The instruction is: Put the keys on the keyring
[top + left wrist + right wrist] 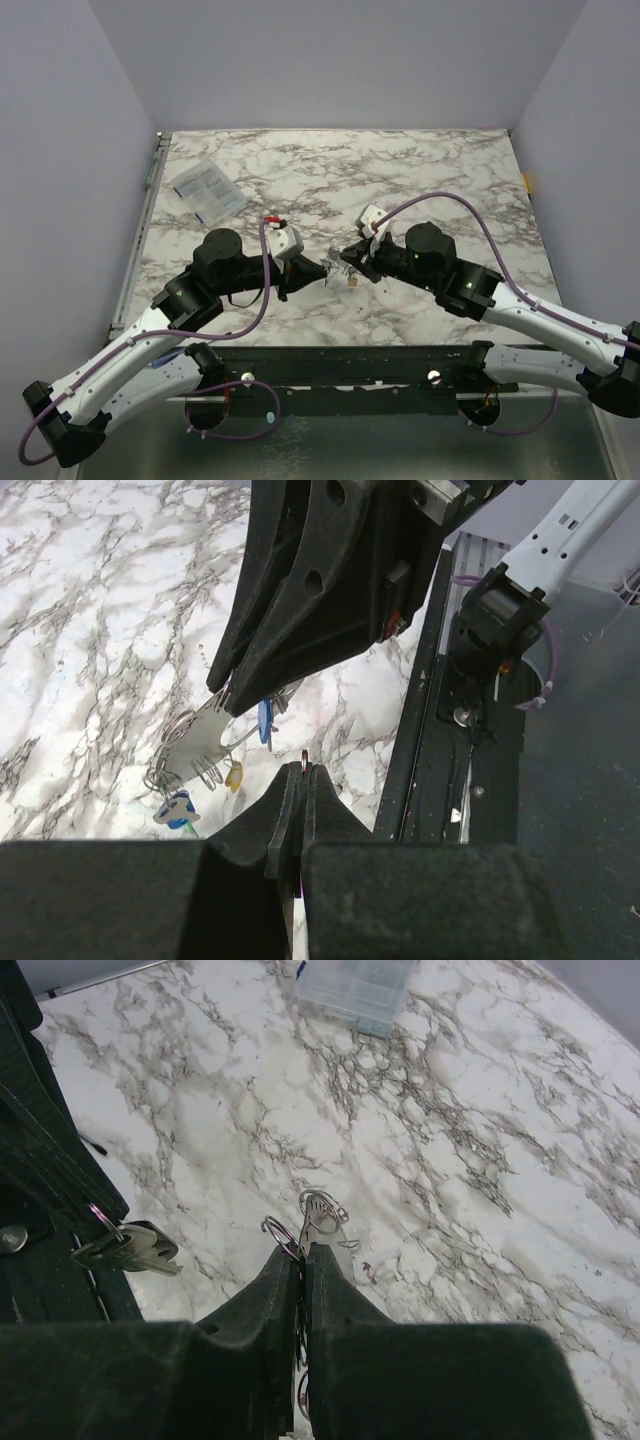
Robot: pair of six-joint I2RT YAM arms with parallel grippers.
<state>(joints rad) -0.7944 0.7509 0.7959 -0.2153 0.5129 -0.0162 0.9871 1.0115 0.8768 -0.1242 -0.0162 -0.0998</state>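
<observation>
White-and-grey marbled surface (440, 180) fills the space between plain pale walls, with a clear plastic box (207, 190) lying near its far left corner. Both arms reach in from the near edge, and their tips meet close together a little nearer that edge than the middle.

The right claw (347, 256) has its fingers pressed together on the keyring (200, 735), a tangle of wire loops with a flat metal piece, held well above the surface. Hanging from it are a blue-headed key (265, 720), a yellowish key (234, 776) and, lowest, a blue-green key (177, 810).

The left claw (322, 270) is also closed, pinching a small ring (305, 765) whose end pokes out between its fingertips. From that ring a dull metal key (135, 1248) dangles, seen in the right wrist view. The small ring sits just beside the keyring; I cannot tell whether the two touch.
</observation>
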